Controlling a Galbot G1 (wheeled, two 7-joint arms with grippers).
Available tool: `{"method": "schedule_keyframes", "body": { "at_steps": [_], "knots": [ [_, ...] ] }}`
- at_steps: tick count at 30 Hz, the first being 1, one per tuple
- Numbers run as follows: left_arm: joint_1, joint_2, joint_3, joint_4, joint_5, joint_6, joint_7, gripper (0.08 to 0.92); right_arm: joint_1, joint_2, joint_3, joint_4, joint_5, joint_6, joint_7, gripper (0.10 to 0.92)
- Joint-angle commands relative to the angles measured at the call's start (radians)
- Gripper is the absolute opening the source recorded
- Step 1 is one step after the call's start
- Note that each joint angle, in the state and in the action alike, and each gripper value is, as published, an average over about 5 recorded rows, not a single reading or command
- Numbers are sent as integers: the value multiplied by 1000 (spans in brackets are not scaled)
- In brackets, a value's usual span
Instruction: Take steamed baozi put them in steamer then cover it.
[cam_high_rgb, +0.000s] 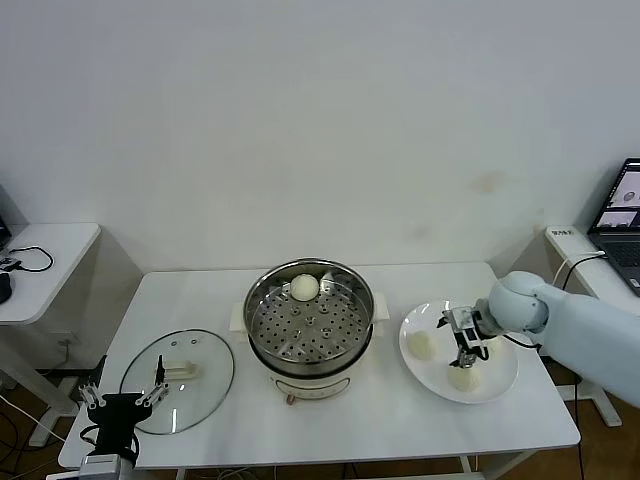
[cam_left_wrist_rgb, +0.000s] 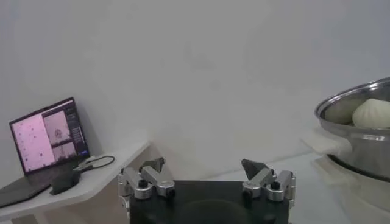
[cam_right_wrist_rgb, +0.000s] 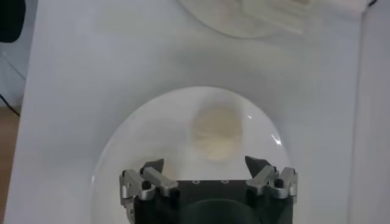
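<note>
Going left to right with the steamer (cam_high_rgb: 310, 320) as the landmark: the glass cover (cam_high_rgb: 178, 380) lies flat on the bench (cam_high_rgb: 200, 290) to its left, and the left claw (cam_high_rgb: 122, 405) is parked at the cover's near edge, spread wide and empty. One baozi (cam_high_rgb: 304, 288) sits at the steamer's back wall. Right of the steamer, the right claw (cam_high_rgb: 468, 350) hangs wide open over the plate (cam_high_rgb: 500, 385), above the near baozi (cam_high_rgb: 463, 378), with another bun (cam_high_rgb: 421, 345) beside it. Risk from here is an off-centre pinch, which could squash the soft dough or roll it off the plate.

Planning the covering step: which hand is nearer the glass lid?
Left. The left hand hangs at the glass lid's near edge; the right hand is across the steamer, over the plate.
</note>
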Motion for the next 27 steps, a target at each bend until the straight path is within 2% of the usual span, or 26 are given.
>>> {"method": "schedule_keyframes", "body": {
  "at_steps": [1,7,13,27],
  "knots": [
    [0,1,-2,1,0,2,1,823,-53,120,31,-125,-31,0,14,823],
    [-2,-2,-7,5,0,2,0,823,-57,155,30,-168,-42,-8,27,822],
    [-2,-6,-7,5,1,2,0,823,-63,173,32,-183,-47,-10,32,786],
    [3,-12,-7,4,3,1,0,823,-62,169,44,-186,-48,-30,17,579]
  ]
}}
